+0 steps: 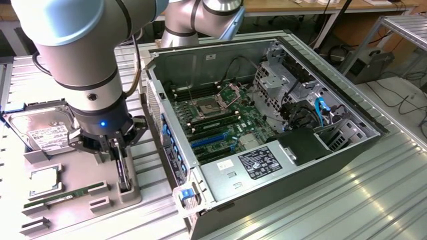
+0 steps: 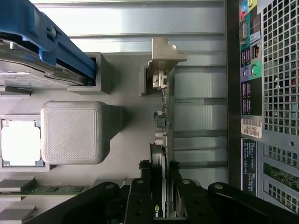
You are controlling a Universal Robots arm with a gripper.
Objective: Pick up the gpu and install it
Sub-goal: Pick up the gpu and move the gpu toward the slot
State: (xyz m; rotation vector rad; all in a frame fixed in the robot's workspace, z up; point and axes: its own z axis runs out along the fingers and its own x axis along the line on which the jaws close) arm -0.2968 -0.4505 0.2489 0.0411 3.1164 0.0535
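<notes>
Gripper (image 1: 117, 150) jaws clamp the gpu (image 2: 161, 116) between them, standing edge-up in its gray fixture (image 2: 126, 149) beneath, so its flat faces meet them squarely.

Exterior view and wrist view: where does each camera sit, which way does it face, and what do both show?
Exterior view: off the arm, raised, looking down on the open computer case and the parts tray; the arm and hand show at the exterior view's left.
Wrist view: on the wrist, looking down past the hand onto the gpu edge.
Shared: hand gripping the gpu, tray, hard drive, case.
</notes>
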